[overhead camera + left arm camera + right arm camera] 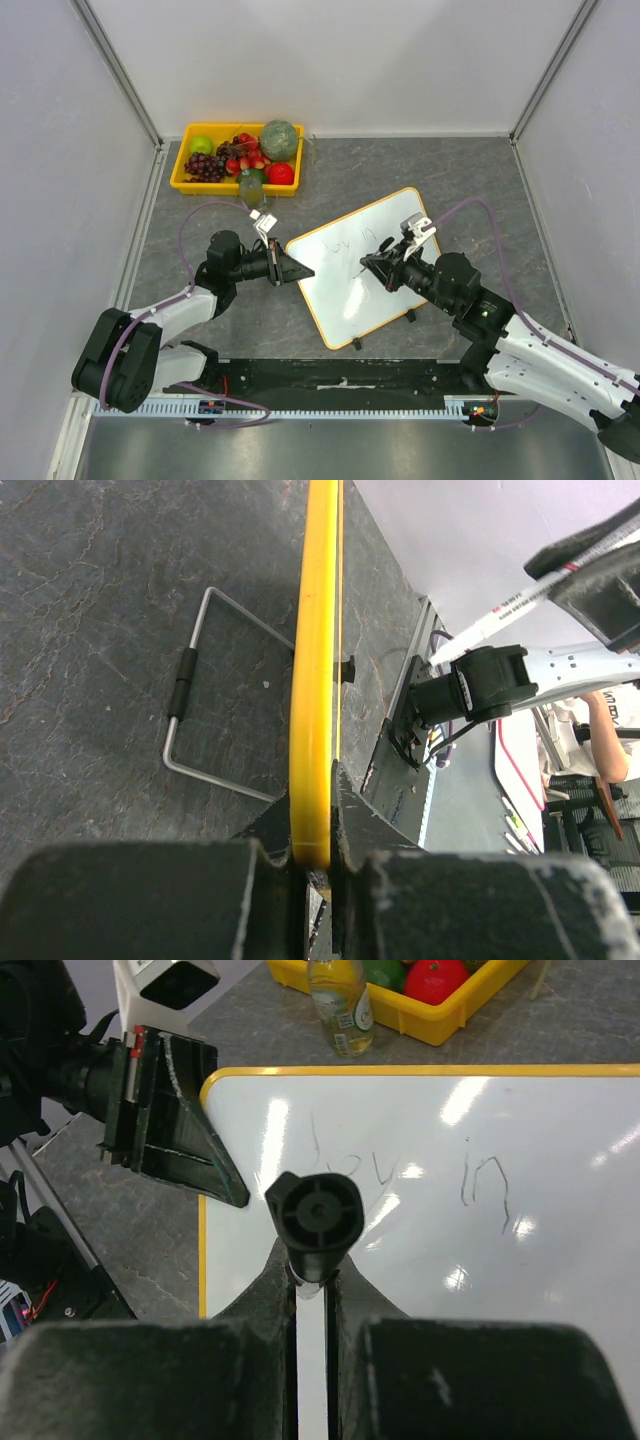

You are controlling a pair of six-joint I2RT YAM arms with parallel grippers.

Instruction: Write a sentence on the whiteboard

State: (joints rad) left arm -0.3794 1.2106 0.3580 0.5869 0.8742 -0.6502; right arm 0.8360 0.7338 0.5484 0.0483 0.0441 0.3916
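Observation:
The whiteboard (370, 290), white with an orange-yellow frame, lies tilted at the table's middle. My left gripper (300, 272) is shut on its left edge; the left wrist view shows the yellow frame (316, 680) clamped between the jaws of the gripper (318, 855). My right gripper (378, 268) is shut on a marker (315, 1210) with a black end cap, held over the board's middle. The sentence (400, 1170) reads "Joy in" in thin dark strokes on one line, faint in the top view (355, 245). The marker tip is visible.
A yellow fruit tray (215, 187) stands at the back left, with a small bottle (251, 187) in front of it. Two black clips (411, 316) sit on the board's near edge. A wire stand (200, 700) lies on the table under the board. Enclosure walls surround the table.

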